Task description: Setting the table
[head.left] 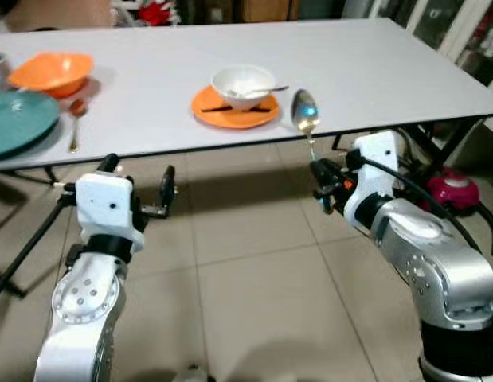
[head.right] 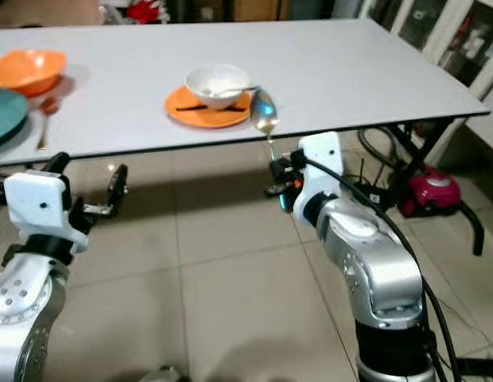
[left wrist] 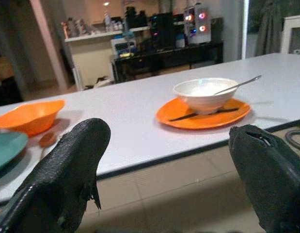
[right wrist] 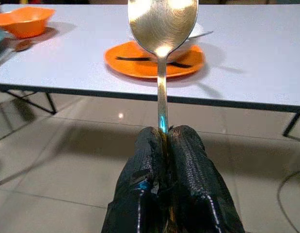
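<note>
Right now the right gripper pinches a spoon by its handle end, bowl up, short of the table edge near the orange plate. Looks light, stiff, slick metal w/ a thin handle, so prob. prone to swivel; grip nearer mid-handle. Left gripper spread, holding nothing.

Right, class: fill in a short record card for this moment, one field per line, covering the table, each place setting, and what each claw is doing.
Table: white table, robot standing at its near edge
Middle setting: white bowl with a utensil in it, on an orange plate; dark chopsticks across the plate
Left setting: orange bowl, teal plate, small spoon beside it
Right claw: shut on the handle of a large metal spoon, held upright short of the table edge, near the orange plate
Left claw: open, holding nothing, short of the table edge
</note>
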Tool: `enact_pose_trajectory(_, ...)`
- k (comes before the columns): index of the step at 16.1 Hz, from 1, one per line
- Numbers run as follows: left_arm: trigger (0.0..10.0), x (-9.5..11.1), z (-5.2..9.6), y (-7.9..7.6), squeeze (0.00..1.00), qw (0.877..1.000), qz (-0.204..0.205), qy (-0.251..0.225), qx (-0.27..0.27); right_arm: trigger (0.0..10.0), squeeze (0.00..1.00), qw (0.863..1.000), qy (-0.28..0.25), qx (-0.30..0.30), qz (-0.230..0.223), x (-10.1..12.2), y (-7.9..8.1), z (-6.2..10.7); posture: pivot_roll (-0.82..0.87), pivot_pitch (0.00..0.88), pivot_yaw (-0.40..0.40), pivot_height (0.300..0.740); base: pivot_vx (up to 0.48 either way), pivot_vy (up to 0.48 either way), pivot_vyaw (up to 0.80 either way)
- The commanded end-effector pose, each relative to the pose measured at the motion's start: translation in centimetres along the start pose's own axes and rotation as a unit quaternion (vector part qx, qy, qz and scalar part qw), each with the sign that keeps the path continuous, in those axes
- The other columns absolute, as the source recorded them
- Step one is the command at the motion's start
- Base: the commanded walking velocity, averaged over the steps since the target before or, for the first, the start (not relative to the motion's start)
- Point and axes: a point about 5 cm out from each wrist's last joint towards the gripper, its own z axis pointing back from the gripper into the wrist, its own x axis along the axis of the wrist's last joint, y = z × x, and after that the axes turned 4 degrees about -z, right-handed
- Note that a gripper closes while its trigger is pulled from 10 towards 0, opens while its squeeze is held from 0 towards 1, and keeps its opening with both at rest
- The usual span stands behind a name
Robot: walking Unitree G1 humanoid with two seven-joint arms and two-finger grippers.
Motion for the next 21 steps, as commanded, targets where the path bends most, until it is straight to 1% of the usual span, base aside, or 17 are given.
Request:
enact_pose_trajectory(1,10.0,0.2,0.0,-0.5,0.0,1.0,0.001,-0.003,-0.008,10.0,0.0,1.0,0.007,-0.012,0.011,0.1,-0.8,0.2,-0.02,0.064,0.001,0.74,0.341,0.0,0.0)
enact_pose_trajectory(3,10.0,0.3,0.0,-0.5,0.0,1.0,0.001,-0.003,-0.011,10.0,0.0,1.0,0.016,-0.006,0.019,-0.1,-0.8,0.1,-0.01,0.06,-0.002,0.74,0.343,0.0,0.0)
enact_pose_trajectory(8,10.0,0.2,0.3,-0.5,0.0,1.0,0.002,0.001,-0.014,10.0,0.0,1.0,0.011,-0.014,0.012,0.0,-1.1,-0.1,-0.01,0.058,-0.003,0.74,0.343,0.0,0.0)
enact_pose_trajectory(11,10.0,0.2,0.2,-0.6,0.0,1.0,0.002,0.002,-0.016,10.0,0.0,0.999,0.009,-0.003,0.031,0.1,-1.0,-0.2,0.0,0.065,-0.004,0.74,0.342,0.0,0.0)
enact_pose_trajectory(16,10.0,0.1,0.3,-0.5,0.0,1.0,-0.001,0.007,-0.021,10.0,0.0,0.999,0.011,-0.008,0.039,0.0,-1.2,-0.3,0.0,0.072,-0.006,0.74,0.342,0.0,0.0)
enact_pose_trajectory(18,10.0,0.1,0.3,-0.6,0.0,1.0,-0.002,0.007,-0.023,10.0,0.0,0.999,0.011,-0.012,0.046,0.1,-1.4,-0.4,0.0,0.072,-0.006,0.74,0.345,0.0,0.51)
enact_pose_trajectory(21,10.0,0.1,0.2,-0.7,0.0,1.0,-0.003,0.007,-0.026,10.0,0.0,0.999,0.006,-0.022,0.031,0.3,-1.9,-0.4,0.0,0.07,-0.006,0.74,0.344,0.0,0.0)
